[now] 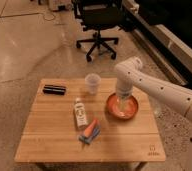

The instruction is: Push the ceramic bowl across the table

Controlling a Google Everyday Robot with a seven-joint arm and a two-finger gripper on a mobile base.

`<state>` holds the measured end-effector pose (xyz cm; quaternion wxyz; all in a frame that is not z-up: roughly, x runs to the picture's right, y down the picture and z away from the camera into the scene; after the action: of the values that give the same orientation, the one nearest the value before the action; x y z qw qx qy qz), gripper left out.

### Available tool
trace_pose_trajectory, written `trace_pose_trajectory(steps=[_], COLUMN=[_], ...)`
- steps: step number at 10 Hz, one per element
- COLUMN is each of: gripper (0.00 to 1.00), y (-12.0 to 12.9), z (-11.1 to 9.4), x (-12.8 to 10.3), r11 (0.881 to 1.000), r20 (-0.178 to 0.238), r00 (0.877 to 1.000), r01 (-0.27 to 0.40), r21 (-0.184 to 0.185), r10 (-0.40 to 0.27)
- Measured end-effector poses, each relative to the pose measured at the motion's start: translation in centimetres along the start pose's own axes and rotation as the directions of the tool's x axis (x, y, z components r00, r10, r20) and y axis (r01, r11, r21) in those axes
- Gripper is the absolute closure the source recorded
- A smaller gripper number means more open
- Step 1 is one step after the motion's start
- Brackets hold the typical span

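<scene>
light wooden plank surface (49, 137), small dark logo (153, 150) near its front right corner. ceramic bowl (129, 114), glossy orange-red with a paler centre, sits on the right half of the surface, toward the far edge, close to the right edge but fully on the boards. white arm (156, 90) enters from the right, bends at a rounded elbow above the far right part of the surface and drops straight down over the bowl. end effector (121, 102) hangs well above the bowl, not touching it; how far it is spread cannot be told from this view. nothing seen held in it. translucent whitish cup (92, 83) upright just left of the bowl, near the far edge, apart from it. flat black object (54, 90) lies at the far left. small white bottle (80, 113) lies on its side near the middle. orange and blue item (90, 131) lies just in front of the bottle. black office chair (97, 25) stands on the polished floor beyond the surface.
</scene>
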<state>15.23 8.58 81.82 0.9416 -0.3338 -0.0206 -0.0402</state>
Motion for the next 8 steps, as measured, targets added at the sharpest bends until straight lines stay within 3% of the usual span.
trace_pose_trajectory(steps=[8], gripper=[0.35], y=[-1.05], z=[0.95], x=[-0.11], r11=[1.0], r20=[0.01], r00=[1.0], r01=[0.008], r21=[-0.008], r10=[-0.008])
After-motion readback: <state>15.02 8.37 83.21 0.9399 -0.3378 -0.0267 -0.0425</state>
